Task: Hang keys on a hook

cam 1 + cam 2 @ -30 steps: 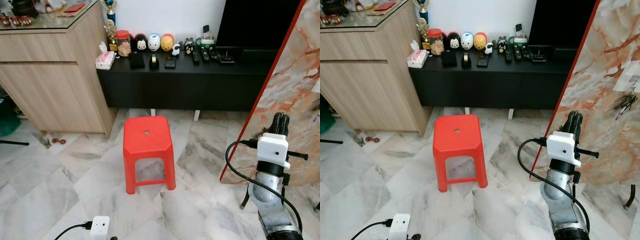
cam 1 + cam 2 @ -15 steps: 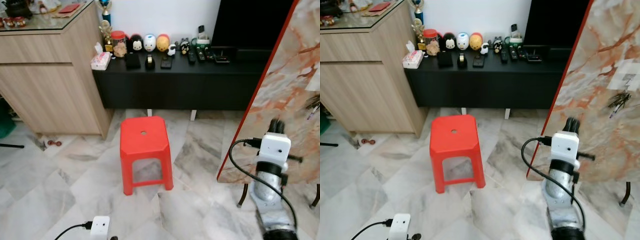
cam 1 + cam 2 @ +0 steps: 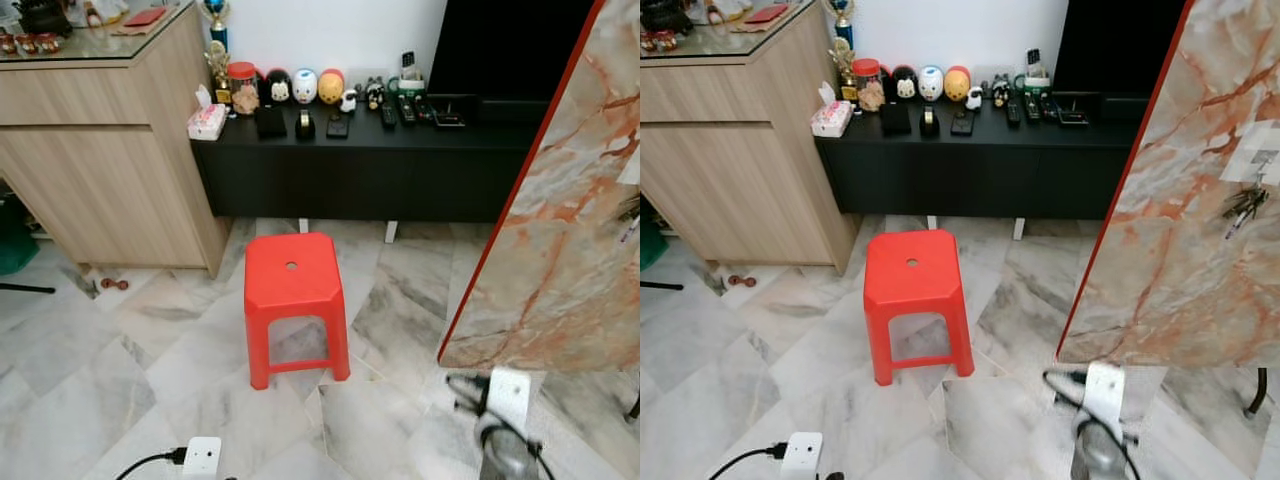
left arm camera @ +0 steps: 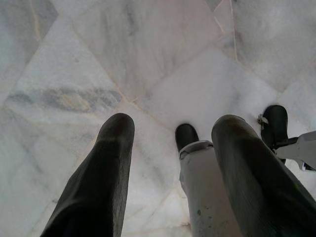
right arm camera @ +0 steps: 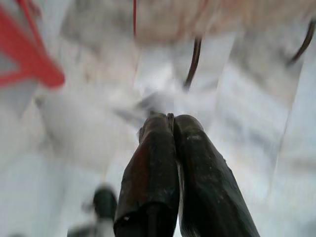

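Lowered from chest height a second ago, the robot's right arm now hangs near the floor, its white wrist housing blurred low in the eye views in front of the marble-patterned panel (image 3: 1180,200). The right gripper (image 5: 170,129) points down at the pale marble floor (image 3: 120,350), its jaws pressed together with nothing visible between them. The left gripper (image 4: 170,143) hangs idle over the floor beside the robot's own leg, jaws parted and empty.

The keys (image 3: 1243,205) already dangle from a small hook beneath a pale patch taped on the panel, on the robot's right, well apart from both arms. A red stool (image 3: 293,285) stands mid-room before a black bench (image 3: 400,160) lined with figurines and remote controls, next to a wooden cabinet (image 3: 100,170).

By the look of it, the hanging step is finished and the arm is retiring to rest. Little seems left beyond confirming the bunch sits securely on its hook and keeping the arm away from the panel.
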Motion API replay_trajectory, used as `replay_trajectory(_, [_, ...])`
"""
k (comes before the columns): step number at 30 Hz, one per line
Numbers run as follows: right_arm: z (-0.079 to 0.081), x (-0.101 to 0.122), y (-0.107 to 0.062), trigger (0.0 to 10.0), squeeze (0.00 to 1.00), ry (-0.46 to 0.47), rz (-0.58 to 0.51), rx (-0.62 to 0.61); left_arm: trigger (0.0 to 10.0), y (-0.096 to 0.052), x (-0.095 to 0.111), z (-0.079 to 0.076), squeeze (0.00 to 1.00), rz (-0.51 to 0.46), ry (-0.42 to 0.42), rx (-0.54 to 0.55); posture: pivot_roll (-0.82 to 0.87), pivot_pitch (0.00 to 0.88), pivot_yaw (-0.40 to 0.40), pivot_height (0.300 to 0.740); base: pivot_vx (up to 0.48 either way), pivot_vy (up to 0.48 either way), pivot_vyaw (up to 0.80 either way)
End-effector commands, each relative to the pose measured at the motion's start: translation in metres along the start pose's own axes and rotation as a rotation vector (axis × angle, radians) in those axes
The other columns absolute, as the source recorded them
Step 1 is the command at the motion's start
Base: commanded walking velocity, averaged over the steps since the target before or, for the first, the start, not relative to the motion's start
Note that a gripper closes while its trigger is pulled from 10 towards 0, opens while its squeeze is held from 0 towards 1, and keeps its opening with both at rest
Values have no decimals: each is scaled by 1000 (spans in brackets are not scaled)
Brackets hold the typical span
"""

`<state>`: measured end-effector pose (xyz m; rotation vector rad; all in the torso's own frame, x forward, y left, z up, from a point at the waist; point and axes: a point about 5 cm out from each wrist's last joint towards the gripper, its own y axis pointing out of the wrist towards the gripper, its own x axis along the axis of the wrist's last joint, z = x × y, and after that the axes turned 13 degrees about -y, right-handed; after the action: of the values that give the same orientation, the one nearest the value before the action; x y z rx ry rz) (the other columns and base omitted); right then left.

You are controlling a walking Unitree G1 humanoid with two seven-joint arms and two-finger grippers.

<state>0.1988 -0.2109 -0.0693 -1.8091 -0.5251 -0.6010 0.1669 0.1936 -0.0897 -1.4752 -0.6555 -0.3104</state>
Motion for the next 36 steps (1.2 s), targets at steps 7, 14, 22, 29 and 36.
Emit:
replay_trajectory(7, [14,-24,-6,10000,0,17,88,73,10000,-2,-10,3,0,42,5,31,-124,0,0,740,0,-148,0])
replay_trajectory(14, [6,-26,-4,10000,0,24,100,66,10000,-2,-10,2,0,37,-10,28,-131,0,0,740,0,-460,0])
replay_trajectory(22, [5,-25,-4,10000,0,26,94,77,10000,-2,-9,2,0,41,-1,22,-141,0,13,740,0,-461,0])
replay_trajectory(29, [6,-25,-4,10000,0,17,98,83,10000,-1,-7,2,0,36,-3,19,-152,0,21,740,0,-461,0])
replay_trajectory(36, [3,-22,-3,10000,0,42,94,66,10000,-1,-6,3,0,30,-4,24,-132,0,19,740,0,-460,0])
